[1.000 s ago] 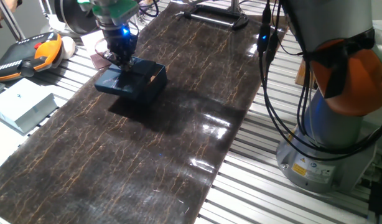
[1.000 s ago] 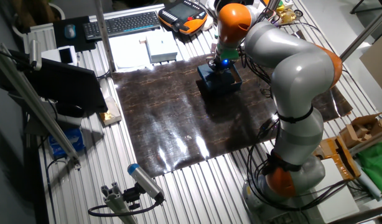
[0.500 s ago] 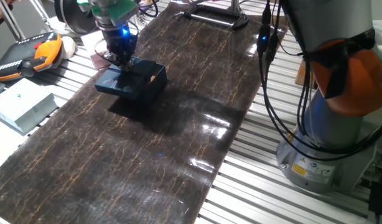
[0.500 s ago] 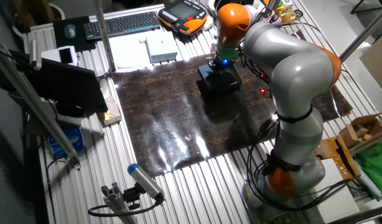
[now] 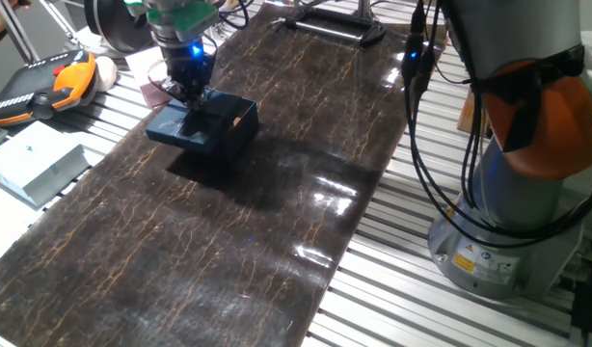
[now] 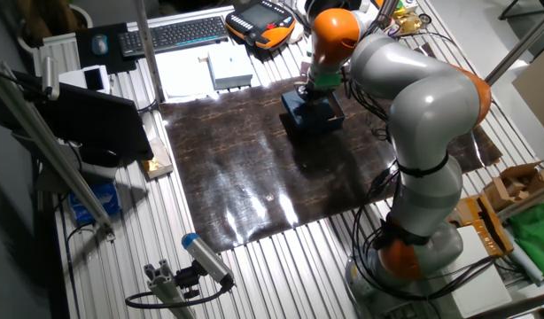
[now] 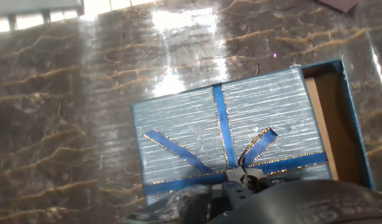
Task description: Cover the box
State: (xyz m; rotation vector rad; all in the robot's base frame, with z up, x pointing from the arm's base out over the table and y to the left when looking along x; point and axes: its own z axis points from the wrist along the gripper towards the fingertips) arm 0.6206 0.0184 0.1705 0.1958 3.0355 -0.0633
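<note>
The box (image 7: 340,118) sits on the dark marbled mat (image 5: 277,193) at about 11 o'clock of the bench (image 5: 392,260) in one fixed view. The lid (image 7: 228,134) with its ribbon bow lies over it but is shifted toward 9 o'clock in the hand view. That leaves an open strip of brown interior along the box's 3 o'clock wall. So the cover is only partly seated.

The gripper (image 5: 187,90) is low over the lid, at the bow. Its jaws look drawn in close around the bow, but the hand view cuts them off at the bottom edge, so I cannot tell whether they are truly clamped on it.

The main risk, as I judge it, is letting go now: the lid would rest skewed, one edge propped on the box wall, and the box would stay uncovered.

A second risk is pushing down while misaligned, which could crush a cardboard wall or tip the light box.

Sliding the lid toward 3 o'clock could also drag the box along the glossy mat instead of moving across it.

The ribbon is a soft hold, so the lid may swing or twist out of square.
</note>
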